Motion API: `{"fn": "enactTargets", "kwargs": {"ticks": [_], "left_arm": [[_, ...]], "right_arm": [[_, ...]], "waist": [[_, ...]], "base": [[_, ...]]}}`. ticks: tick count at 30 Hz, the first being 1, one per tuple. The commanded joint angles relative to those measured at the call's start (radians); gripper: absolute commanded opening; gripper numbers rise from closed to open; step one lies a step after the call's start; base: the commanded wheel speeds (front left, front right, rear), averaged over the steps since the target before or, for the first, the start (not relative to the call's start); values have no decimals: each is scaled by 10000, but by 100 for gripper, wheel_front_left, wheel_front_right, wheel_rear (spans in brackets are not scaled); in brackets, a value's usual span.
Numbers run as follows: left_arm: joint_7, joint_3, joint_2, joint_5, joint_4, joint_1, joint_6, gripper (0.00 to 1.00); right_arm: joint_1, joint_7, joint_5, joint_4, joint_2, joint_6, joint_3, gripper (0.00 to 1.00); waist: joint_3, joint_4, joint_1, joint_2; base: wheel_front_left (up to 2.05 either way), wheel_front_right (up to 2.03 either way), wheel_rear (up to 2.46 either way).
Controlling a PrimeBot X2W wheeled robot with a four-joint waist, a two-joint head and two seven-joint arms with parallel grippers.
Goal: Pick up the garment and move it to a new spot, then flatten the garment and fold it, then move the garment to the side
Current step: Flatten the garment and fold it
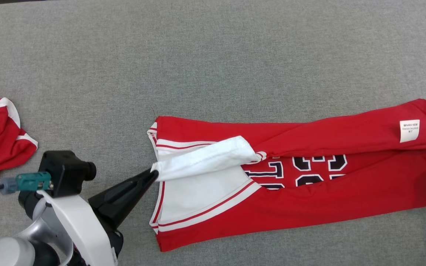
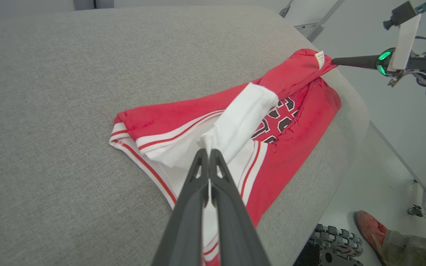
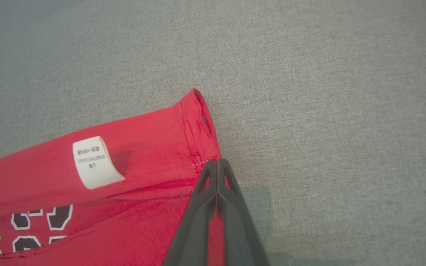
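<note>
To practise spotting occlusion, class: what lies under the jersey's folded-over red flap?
Black, white-edged numerals on the jersey poke out below the flap; their upper parts are covered and unreadable.

1. The head view looks steeply down on the grey cloth surface [image 1: 213,55]. The red garment [image 1: 346,192] spans from centre frame to the right edge, and the left gripper [image 1: 154,173] enters from the lower left.
2. The left wrist view sits low and close behind that gripper, facing along the garment toward the right gripper [image 2: 333,61] at upper right.
3. The right wrist view hangs close above the garment's hem corner. The white label [image 3: 93,162] there shows in all three views.
</note>
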Motion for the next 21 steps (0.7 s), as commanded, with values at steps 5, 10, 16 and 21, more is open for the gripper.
{"fn": "enactTargets", "kwargs": {"ticks": [5,10,16,21], "left_arm": [[-131,-204,188,267,-280,623,279,0],[-404,-625,-288,416,404,1079,491,0],[-1218,-858,-1436,355,1953,1212,363,100],[-2672,-735,-2189,1022,2829,1431,633,100]], "right_arm": [[694,280,-226,-391,262,-19,-554,0],[1072,420,-620,-455,646,-19,-762,0],[1027,-67,-1054,-306,1078,-19,-574,100],[1589,-1041,-825,-666,1435,-19,-750,100]], "waist": [[77,145,0,-1],[189,228,0,-1],[203,239,0,-1],[25,297,0,-1]], "base": [[0,0,0],[0,0,0],[0,0,0],[0,0,0]]}}
